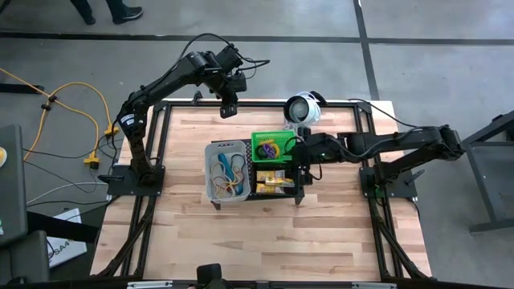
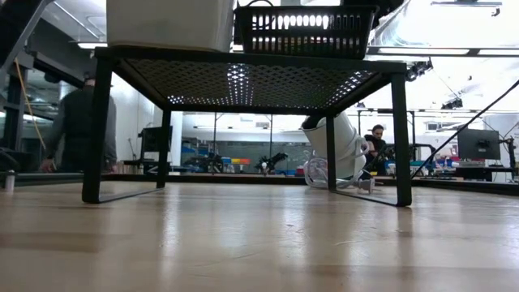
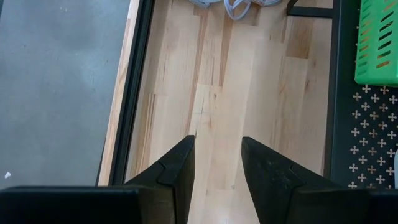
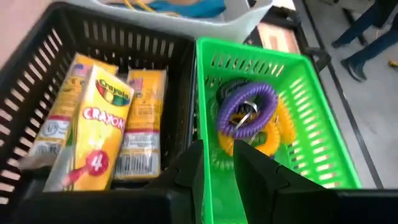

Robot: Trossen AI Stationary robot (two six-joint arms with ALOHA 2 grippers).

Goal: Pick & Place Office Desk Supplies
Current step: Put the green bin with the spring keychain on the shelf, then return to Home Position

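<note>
Three small bins stand side by side on a black perforated stand (image 1: 299, 193). The clear bin (image 1: 215, 186) holds blue, yellow and orange loops. In the green bin (image 4: 311, 93) lie a purple coil loop (image 4: 245, 109) and yellow and green ones. The black bin (image 4: 37, 81) holds yellow crayon packs (image 4: 99, 118), the top one tilted. My right gripper (image 4: 217, 163) hangs over the wall between the green and black bins, open by a narrow gap, with nothing between its fingers. My left gripper (image 3: 217, 149) waits open above bare table behind the bins.
A round white-and-silver device (image 1: 303, 108) with a cable sits on the table behind the stand, at the far edge. The stand's legs (image 2: 401, 138) rest on the wooden table (image 1: 241, 241). People stand in the room beyond the table.
</note>
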